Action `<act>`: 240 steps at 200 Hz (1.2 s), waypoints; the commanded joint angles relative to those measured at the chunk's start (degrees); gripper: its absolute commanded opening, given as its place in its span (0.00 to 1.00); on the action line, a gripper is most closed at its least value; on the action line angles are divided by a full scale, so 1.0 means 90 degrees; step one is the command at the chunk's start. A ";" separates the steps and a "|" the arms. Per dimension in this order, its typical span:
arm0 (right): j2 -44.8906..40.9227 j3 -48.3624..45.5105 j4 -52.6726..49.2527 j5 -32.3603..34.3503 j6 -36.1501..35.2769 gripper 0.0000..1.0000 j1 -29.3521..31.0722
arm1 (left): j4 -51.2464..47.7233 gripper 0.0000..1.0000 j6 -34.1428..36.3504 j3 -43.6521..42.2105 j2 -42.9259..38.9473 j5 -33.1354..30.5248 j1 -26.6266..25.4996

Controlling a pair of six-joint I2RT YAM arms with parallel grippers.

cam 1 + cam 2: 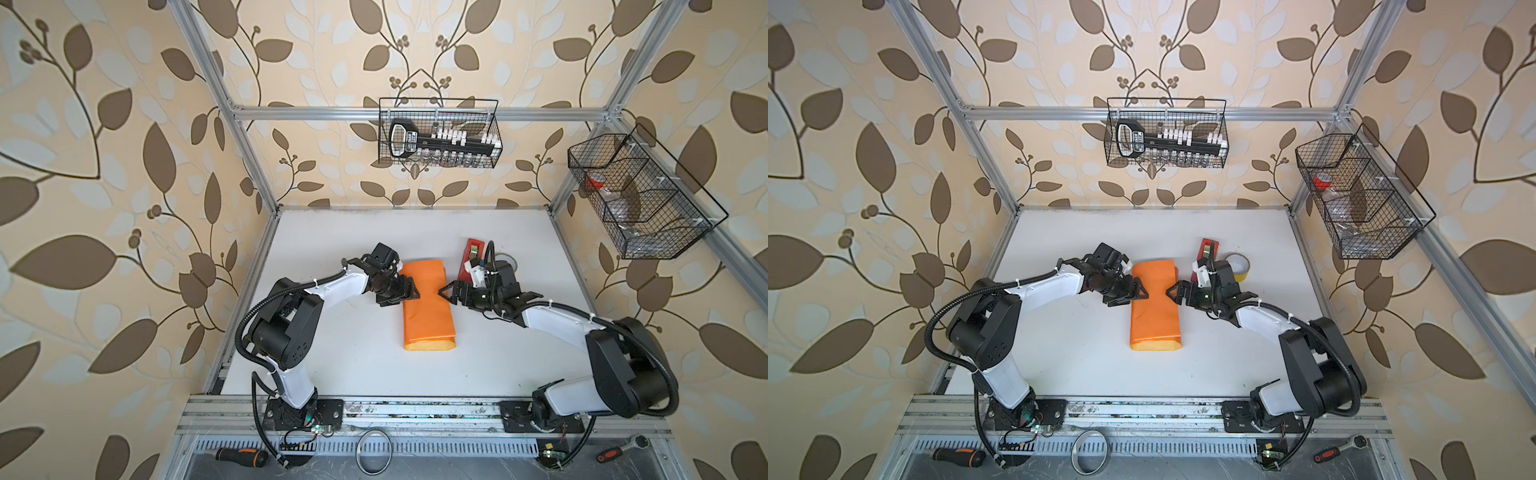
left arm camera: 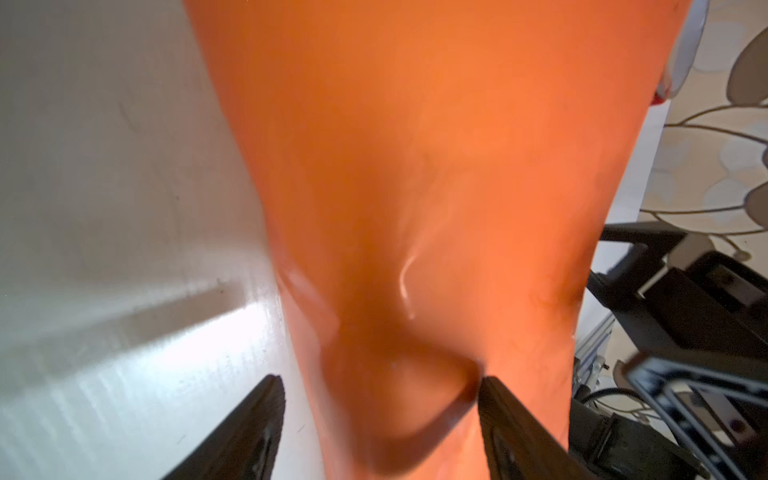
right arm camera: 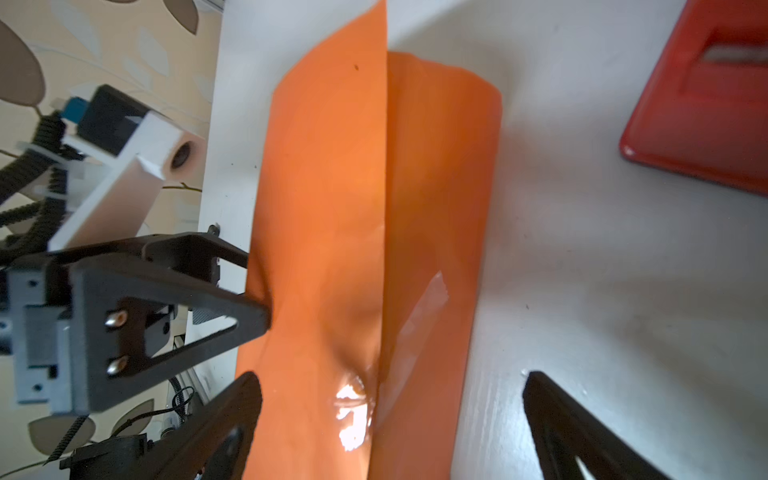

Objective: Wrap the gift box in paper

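Paper (image 1: 428, 307) tan end: both top views; wrist views, orange only.

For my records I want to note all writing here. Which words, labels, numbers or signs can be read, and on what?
White label on the black tool in the wire basket: printed, too blurred to read.
Red tape dispenser: no writing visible.
Paper: no writing visible.
Nothing legible anywhere.
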 commanded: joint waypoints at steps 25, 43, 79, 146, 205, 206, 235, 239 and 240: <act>-0.0801 -0.0648 -0.0139 0.0162 -0.0316 1.00 0.0064 | -0.0315 0.85 -0.0309 0.0566 -0.0412 -0.0186 0.0001; -0.0900 -0.0712 -0.0146 0.0165 -0.0261 0.99 0.0254 | -0.0229 0.84 -0.0579 0.0102 -0.0668 -0.0056 0.0062; -0.0653 -0.0895 0.0719 0.0028 0.0397 0.95 0.0703 | 0.0980 0.77 -0.1470 -0.0995 -0.0711 0.0926 0.0041; 0.0614 0.0015 0.1336 0.0289 0.0772 0.92 0.1262 | 0.1112 0.75 -0.1212 -0.0453 -0.0238 0.1125 0.0518; -0.0088 0.0002 -0.0317 0.1361 -0.0455 1.00 0.1357 | 0.0644 0.84 -0.0389 -0.1557 -0.1714 0.0508 0.0830; -0.0122 -0.0014 -0.0345 0.1373 -0.0459 1.00 0.1379 | 0.0639 0.84 -0.0378 -0.1590 -0.1749 0.0509 0.0829; -0.0534 -0.0385 -0.0519 0.1696 -0.0259 1.00 0.1986 | 0.0648 0.83 0.0121 -0.2380 -0.2441 0.0648 0.0738; -0.0555 -0.0414 -0.0519 0.1773 -0.0227 0.99 0.2058 | 0.0636 0.82 0.0178 -0.2418 -0.2477 0.0638 0.0704; -0.0551 -0.0423 -0.0519 0.1794 -0.0223 0.99 0.2072 | 0.0636 0.81 0.0198 -0.2431 -0.2482 0.0633 0.0693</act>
